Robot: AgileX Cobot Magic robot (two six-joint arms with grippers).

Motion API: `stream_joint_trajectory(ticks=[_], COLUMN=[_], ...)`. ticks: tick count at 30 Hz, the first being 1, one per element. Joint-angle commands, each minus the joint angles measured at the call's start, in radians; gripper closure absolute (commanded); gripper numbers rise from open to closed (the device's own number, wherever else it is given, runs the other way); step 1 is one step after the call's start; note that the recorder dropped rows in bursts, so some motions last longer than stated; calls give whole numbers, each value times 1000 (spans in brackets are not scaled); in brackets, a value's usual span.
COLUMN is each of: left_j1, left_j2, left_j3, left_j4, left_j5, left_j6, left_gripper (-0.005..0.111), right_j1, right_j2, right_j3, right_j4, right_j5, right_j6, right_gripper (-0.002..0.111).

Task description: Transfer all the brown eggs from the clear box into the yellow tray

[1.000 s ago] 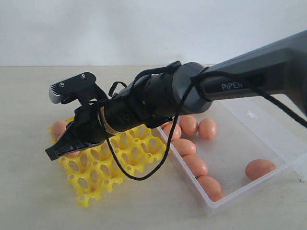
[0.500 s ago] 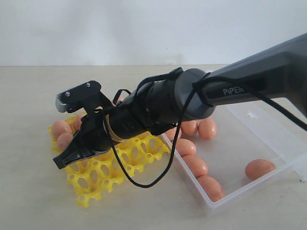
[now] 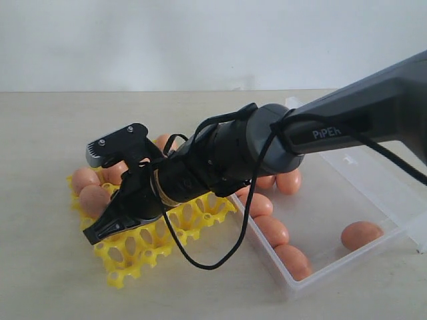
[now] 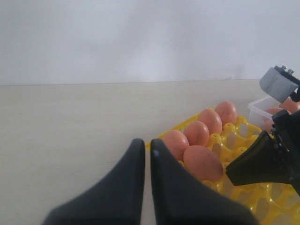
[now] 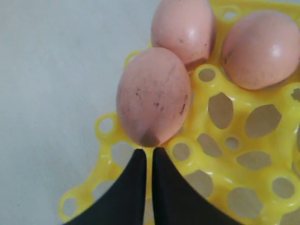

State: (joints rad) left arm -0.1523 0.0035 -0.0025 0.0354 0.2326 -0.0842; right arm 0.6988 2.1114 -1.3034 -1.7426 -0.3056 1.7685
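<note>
Well, my right claw (image 5: 149, 152) is clenched on nothing, and its tips stand just before the narrow end of one brown egg (image 5: 153, 96), which sits at the left edge of the yellow tray (image 3: 115, 275). I think the danger is here: if I push forward or sink lower, the tips may knock this egg onto the surface (image 3: 40, 267), or crack it against its neighbours. The loose cable (image 3: 200, 267) hanging over the tray may also catch a peg. Farther away, several brown eggs (image 3: 273, 230) wait in the clear box (image 3: 327, 207). My left claw (image 4: 146, 143), also clenched and empty, hovers away from the tray.
</note>
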Motion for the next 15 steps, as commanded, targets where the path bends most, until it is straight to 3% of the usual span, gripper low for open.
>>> stream_joint_trajectory(ticks=[1,15], left_j1=[2,2], left_j2=[-3,-3], left_j3=[3,3], left_j4=[-1,-1], left_j5=[-7,-7], left_j6=[-2,-2], left_gripper=[103,103], right_j1=[0,0], right_j2=[-4,-4], right_j3=[4,4], right_j4=[33,141], right_j5=[-11,-1], right_j6=[-3,-92], right_gripper=[109,109])
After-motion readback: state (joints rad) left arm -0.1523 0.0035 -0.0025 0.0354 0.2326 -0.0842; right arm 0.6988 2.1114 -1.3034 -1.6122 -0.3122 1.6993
